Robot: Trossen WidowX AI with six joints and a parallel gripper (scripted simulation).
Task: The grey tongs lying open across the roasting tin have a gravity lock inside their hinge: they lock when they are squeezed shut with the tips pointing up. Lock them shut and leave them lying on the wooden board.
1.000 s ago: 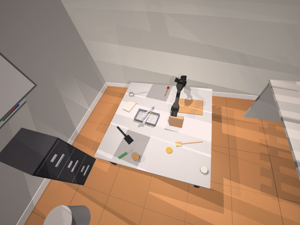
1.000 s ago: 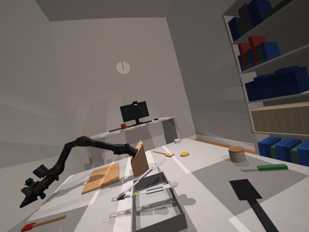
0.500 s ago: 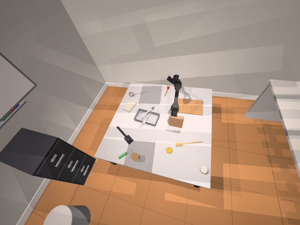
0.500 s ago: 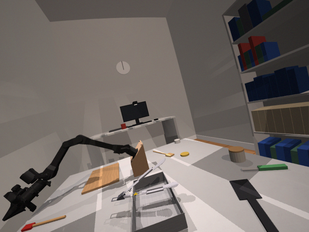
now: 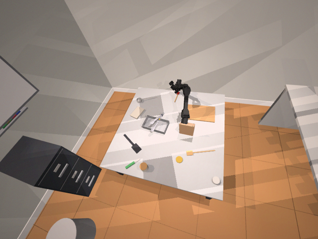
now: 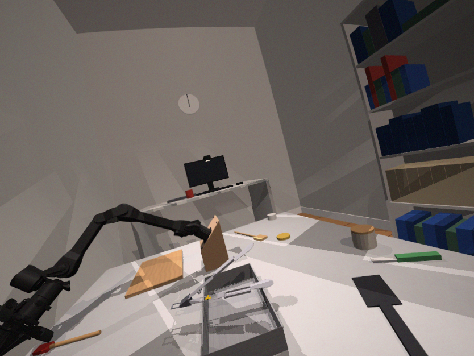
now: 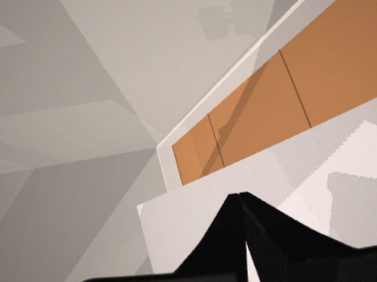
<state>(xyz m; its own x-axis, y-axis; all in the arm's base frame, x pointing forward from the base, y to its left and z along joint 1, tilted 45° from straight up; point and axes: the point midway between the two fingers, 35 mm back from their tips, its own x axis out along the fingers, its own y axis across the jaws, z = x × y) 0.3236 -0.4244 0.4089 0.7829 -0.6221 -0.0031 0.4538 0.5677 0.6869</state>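
Observation:
The grey tongs [image 5: 154, 126] [image 6: 237, 293] lie open across the dark grey roasting tin [image 5: 166, 129] [image 6: 267, 342], arms spread in a V. In the exterior view their hinge end overhangs the tin's left wall, near a small yellow part [image 6: 207, 297]. The wooden board [image 5: 206, 113] [image 6: 164, 270] is bare of tongs and lies beside the arm. My gripper [image 7: 239, 202] is shut and empty, its black fingertips meeting in the wrist view. It hangs at the table's back edge, well away from the tongs; its fingertips are hard to make out in the top and exterior views.
A red-headed brush [image 5: 176, 97] [image 6: 72, 339] lies below the gripper. An upright brown block [image 5: 187, 129] [image 6: 215, 248] stands by the arm's far end. A ladle [image 5: 139, 100] and a cream block [image 5: 137, 112] lie left; a black spatula [image 5: 136, 147] [image 6: 377, 290] lies beside the tin.

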